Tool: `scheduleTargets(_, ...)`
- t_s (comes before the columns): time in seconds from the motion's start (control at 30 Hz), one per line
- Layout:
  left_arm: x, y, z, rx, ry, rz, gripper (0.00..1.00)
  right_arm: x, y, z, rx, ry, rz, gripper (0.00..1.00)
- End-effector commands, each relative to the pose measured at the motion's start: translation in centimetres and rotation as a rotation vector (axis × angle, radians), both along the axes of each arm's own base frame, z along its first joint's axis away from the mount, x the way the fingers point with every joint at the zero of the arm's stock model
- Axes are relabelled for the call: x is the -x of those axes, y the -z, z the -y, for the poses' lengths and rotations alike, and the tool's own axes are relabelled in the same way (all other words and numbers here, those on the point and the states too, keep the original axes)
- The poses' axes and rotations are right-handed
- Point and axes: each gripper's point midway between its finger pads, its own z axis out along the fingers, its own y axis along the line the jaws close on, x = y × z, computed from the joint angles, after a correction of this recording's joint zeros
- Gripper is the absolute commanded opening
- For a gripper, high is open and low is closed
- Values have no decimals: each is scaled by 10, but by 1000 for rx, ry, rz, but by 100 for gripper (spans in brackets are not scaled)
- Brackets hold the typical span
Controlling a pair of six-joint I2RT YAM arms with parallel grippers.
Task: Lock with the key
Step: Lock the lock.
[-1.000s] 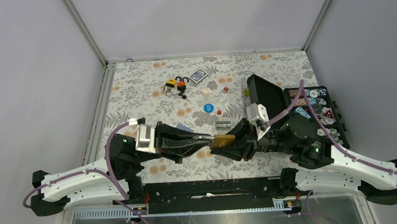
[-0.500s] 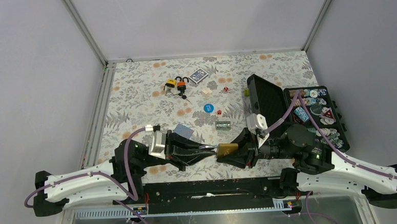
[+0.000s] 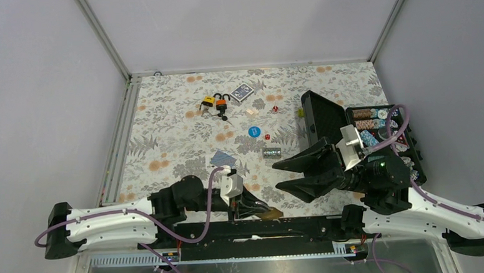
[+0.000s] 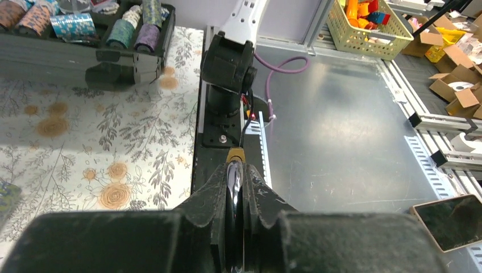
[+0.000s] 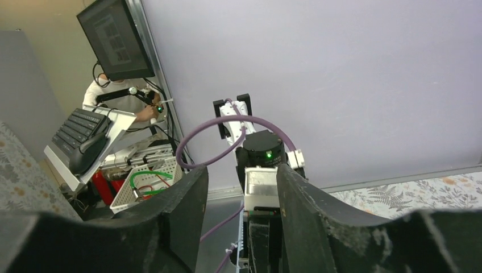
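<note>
Right gripper [image 3: 275, 175] jaws parted; left gripper [image 3: 262, 209] seemingly withdrew padlock [image 4: 235, 154].

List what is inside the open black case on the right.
Rows of patterned poker chips fill the far part of the black case. The right arm and its purple cable cover the near compartments; what those hold cannot be seen.

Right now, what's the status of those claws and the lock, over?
Left claw shut on brass padlock, at near edge of table. Right claw open, empty. No key visible in either claw; nothing between them.
</note>
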Motion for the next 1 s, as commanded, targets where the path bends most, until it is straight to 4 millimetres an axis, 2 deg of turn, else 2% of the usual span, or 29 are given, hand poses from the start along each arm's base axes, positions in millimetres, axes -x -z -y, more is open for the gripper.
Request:
scheduleTargets(0.0, -1, -98, -11, 334, -22, 67, 0, -6, 1, 3, -24, 32, -16, 58)
scheduleTargets(0.27, -11, -141, -39, 487, -113, 107, 0, -7, 35, -4, 55, 25, -45, 65)
scheduleTargets(0.53, -18, -183, -68, 633, -191, 142, 0, 1, 45, -17, 43, -44, -28, 72)
scheduleTargets(0.97, -13, -220, -84, 747, -190, 184, 0, -1, 66, -36, 66, -79, -73, 74)
